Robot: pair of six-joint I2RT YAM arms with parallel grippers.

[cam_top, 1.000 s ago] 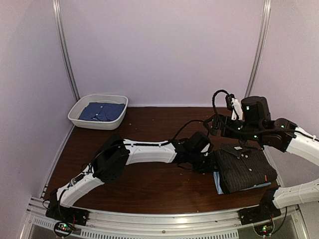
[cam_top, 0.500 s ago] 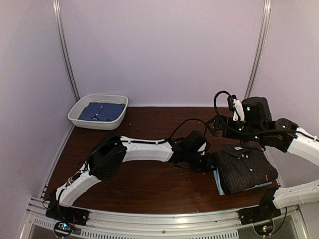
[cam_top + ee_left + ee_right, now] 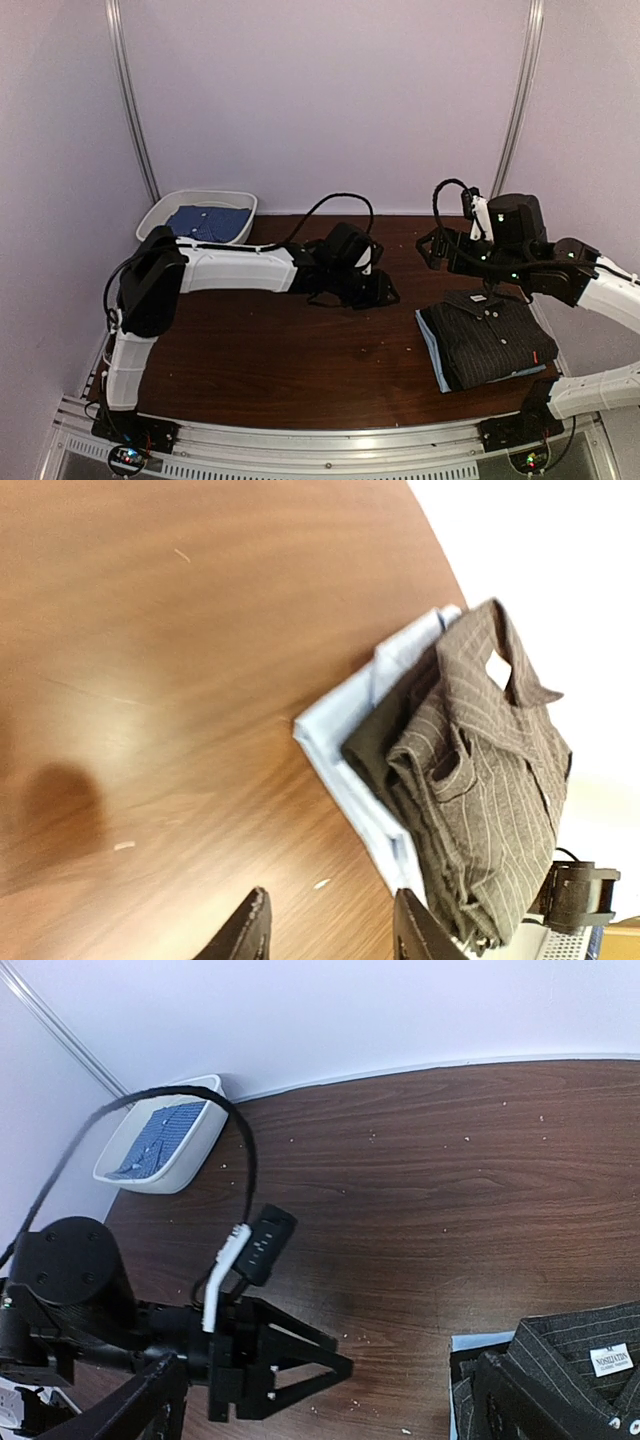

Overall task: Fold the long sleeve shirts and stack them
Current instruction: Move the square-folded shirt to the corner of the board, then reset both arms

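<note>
- One white tub [image 3: 195, 248] sits at the far left of the tabletop [image 3: 300, 370], and in it we see a folded blue shirt [image 3: 208, 222].
- Near the middle, the left gripper [image 3: 386, 293] hovers over bare wood, well apart from the folded clothes on the right. We see its jaws partly spread with nothing between them.
- Further right, the right gripper [image 3: 432, 250] hangs above the tabletop just behind those clothes, its jaws spread wide and empty too.
- At the right, a folded charcoal pinstriped shirt [image 3: 490, 335] lies on top, collar toward the far side. Under it is a light blue shirt [image 3: 433, 365] whose edge shows along the left.
- From the left wrist we make out a dark layer [image 3: 368, 742] between the two, but we cannot tell what garment it is.
</note>
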